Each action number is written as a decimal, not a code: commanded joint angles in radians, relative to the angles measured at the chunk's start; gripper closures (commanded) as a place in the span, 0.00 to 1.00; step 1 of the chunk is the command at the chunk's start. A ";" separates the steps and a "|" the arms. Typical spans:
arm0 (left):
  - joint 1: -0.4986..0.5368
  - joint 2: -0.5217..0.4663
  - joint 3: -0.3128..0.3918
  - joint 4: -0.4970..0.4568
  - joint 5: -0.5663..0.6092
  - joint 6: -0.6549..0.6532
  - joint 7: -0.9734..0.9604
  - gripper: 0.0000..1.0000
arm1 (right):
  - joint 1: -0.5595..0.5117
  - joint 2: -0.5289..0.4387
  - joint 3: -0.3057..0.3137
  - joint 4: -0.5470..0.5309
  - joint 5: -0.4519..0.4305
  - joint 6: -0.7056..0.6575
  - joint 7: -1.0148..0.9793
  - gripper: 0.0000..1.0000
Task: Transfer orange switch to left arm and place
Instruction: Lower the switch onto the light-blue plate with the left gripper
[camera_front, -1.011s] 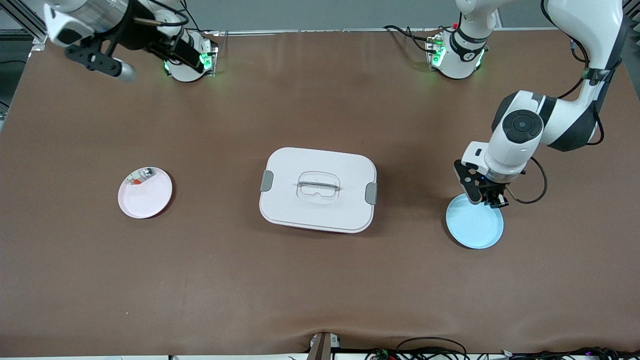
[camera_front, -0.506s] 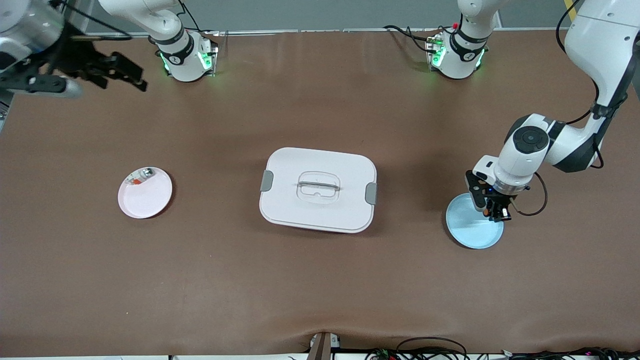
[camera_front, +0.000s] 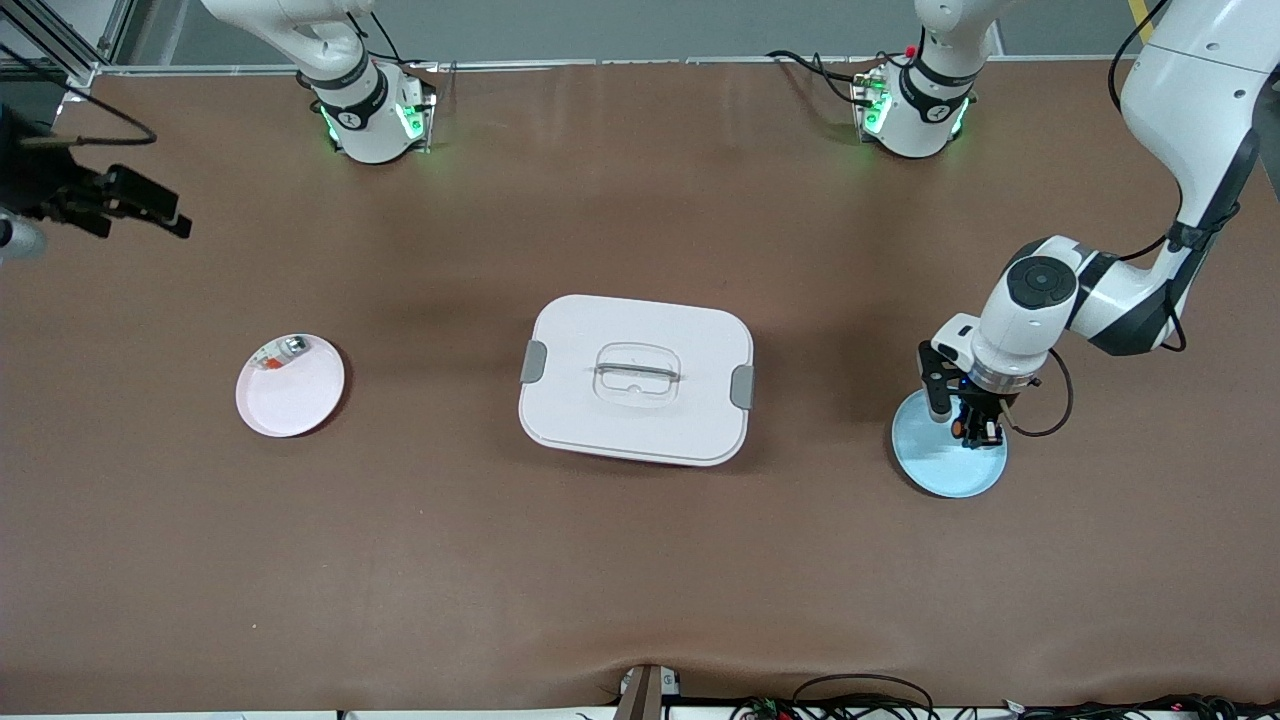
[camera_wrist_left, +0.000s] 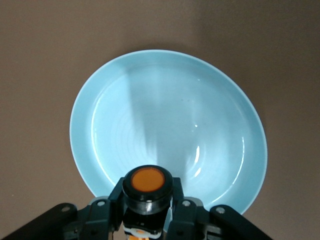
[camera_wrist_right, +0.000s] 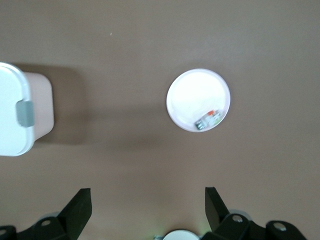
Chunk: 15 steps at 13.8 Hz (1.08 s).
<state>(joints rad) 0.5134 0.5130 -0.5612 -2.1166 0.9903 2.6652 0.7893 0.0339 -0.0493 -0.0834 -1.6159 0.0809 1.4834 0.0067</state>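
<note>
My left gripper (camera_front: 973, 430) is shut on the orange switch (camera_wrist_left: 147, 183), a black cylinder with a round orange face. It holds the switch just over the edge of the light blue plate (camera_front: 944, 467) at the left arm's end of the table; that plate fills the left wrist view (camera_wrist_left: 170, 110). My right gripper (camera_front: 128, 202) is open and empty, up in the air over the right arm's end of the table (camera_wrist_right: 147, 199). The white box (camera_front: 580, 335) with grey latches sits mid-table between the two plates.
A pale pink plate (camera_front: 297, 398) lies toward the right arm's end and holds a small silvery-and-orange bit (camera_front: 281, 352); both show in the right wrist view, the plate (camera_wrist_right: 192, 92) and the bit (camera_wrist_right: 208, 119). The box's end also shows there (camera_wrist_right: 12, 112).
My right arm has swung out toward its end of the table, away from its base. My left gripper has come lower over the blue plate with the switch in it.
</note>
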 joint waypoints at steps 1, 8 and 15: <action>-0.007 0.025 -0.005 0.024 0.030 0.002 -0.001 1.00 | -0.046 0.023 0.024 0.014 -0.033 0.028 -0.051 0.00; -0.030 0.061 -0.003 0.036 0.149 -0.002 -0.094 0.93 | -0.038 0.016 0.024 0.034 -0.067 0.020 -0.047 0.00; -0.023 0.073 -0.002 0.043 0.189 -0.002 -0.130 0.67 | -0.038 0.013 0.025 0.065 -0.078 -0.003 -0.048 0.00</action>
<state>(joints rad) 0.4850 0.5699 -0.5588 -2.0935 1.1493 2.6649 0.6770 0.0024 -0.0285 -0.0686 -1.5707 0.0218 1.5046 -0.0329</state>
